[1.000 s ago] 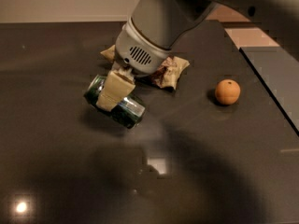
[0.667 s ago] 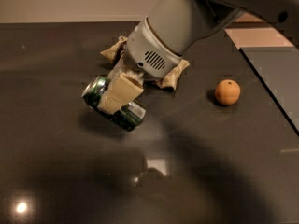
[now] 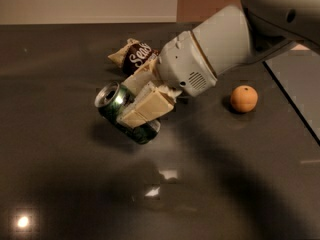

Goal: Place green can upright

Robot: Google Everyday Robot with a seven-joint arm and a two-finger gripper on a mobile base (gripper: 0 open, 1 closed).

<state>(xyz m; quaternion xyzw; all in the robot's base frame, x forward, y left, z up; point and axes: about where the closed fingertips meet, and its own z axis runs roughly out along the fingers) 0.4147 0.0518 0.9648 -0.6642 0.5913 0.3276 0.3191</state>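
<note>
Jaws are closed on the green can (image 3: 112, 101), held tilted (silver top turned left) by the gripper (image 3: 126, 105) over the dark table (image 3: 60, 184), left of centre, nearer than the snack bag (image 3: 134, 57).

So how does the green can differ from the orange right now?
The green can is clamped in the gripper at centre-left, tilted, with its silver top turned toward the camera. The orange rests free on the table to the right. The green can is a dark metallic cylinder; the orange is a matte ball. Both are over the same dark table.
</note>
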